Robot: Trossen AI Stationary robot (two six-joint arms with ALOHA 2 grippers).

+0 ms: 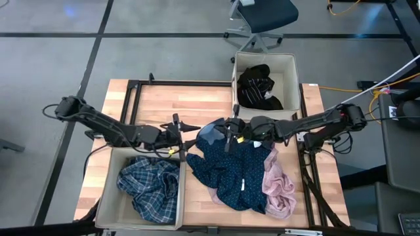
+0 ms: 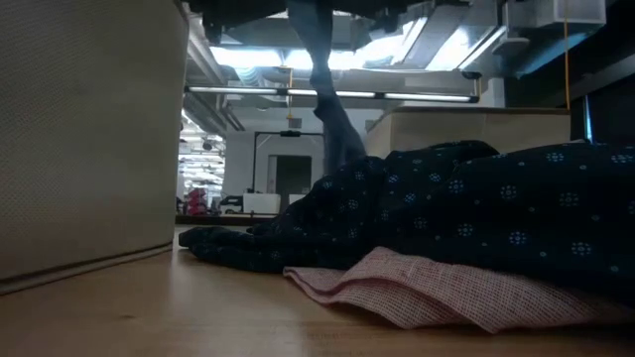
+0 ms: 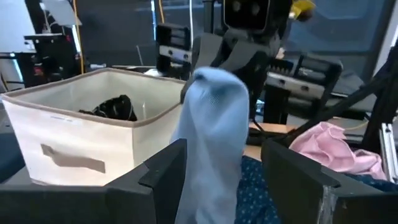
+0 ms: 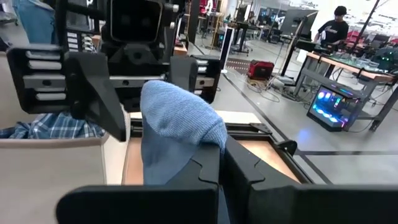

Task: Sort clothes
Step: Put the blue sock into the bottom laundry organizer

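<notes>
Right tool (image 1: 226, 136) clamps the small blue piece (image 1: 211, 134) above the navy dotted garment (image 1: 236, 174); left tool (image 1: 178, 134) gapes beside it.

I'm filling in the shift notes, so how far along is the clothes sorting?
Done: the plaid shirt lies in the near box, black clothes in the far box. In hand: the right gripper is shut on a light blue piece, lifted mid-table; the left gripper is open beside it. Left: the dotted navy garment and pink one on the table.

Two beige boxes (image 1: 289, 65) (image 1: 108, 196) stand on the wooden desk (image 1: 170, 105); an office chair (image 1: 262, 16) sits beyond it.
</notes>
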